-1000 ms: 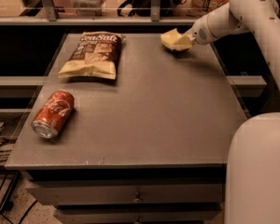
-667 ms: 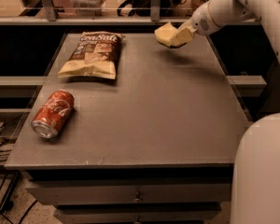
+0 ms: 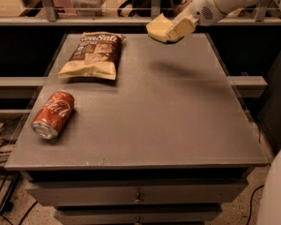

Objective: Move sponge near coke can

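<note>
The pale yellow sponge (image 3: 158, 28) hangs in the air above the table's far edge, right of the middle, held in my gripper (image 3: 171, 30), which is shut on it and reaches in from the upper right. The sponge's shadow falls on the table below it. The red coke can (image 3: 53, 114) lies on its side near the table's left edge, silver end toward the front. The sponge is far from the can, up and to the right of it.
A brown-and-cream chip bag (image 3: 92, 55) lies flat at the back left, between the sponge and the can. The grey table (image 3: 168, 121) has drawers below its front edge. A railing runs behind it. My white robot body shows at the lower right.
My gripper has lifted the sponge off the table and carried it left along the far edge, toward the chip bag. The can and bag have not moved.
</note>
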{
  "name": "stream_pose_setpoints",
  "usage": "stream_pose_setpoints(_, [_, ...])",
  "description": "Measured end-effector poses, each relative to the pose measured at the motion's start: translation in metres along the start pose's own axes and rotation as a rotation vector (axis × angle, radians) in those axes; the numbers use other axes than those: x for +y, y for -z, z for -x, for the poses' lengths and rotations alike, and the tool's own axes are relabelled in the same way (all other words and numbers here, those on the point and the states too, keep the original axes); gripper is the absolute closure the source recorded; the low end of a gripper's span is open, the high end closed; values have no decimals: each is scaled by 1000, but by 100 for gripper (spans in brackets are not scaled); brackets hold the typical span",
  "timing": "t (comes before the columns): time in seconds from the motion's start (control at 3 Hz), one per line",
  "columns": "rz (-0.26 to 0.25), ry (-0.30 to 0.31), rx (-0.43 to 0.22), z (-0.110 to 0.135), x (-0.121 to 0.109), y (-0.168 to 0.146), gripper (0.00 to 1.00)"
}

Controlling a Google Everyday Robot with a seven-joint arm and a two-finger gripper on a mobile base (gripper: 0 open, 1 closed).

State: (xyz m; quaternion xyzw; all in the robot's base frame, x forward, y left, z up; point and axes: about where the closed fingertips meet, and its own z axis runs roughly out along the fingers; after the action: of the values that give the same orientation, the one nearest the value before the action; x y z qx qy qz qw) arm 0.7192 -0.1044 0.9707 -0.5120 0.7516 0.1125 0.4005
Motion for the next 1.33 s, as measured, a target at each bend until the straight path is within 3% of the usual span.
stream_pose_setpoints(0.33, [33, 25, 8, 4, 10, -5, 100])
stream_pose_setpoints(0.67, [120, 81, -11, 16, 48, -12, 100])
stream_pose_setpoints(1.0, [241, 124, -67, 28, 105, -23, 100])
stream_pose_setpoints(1.33, [391, 139, -127, 32, 168, -40, 85])
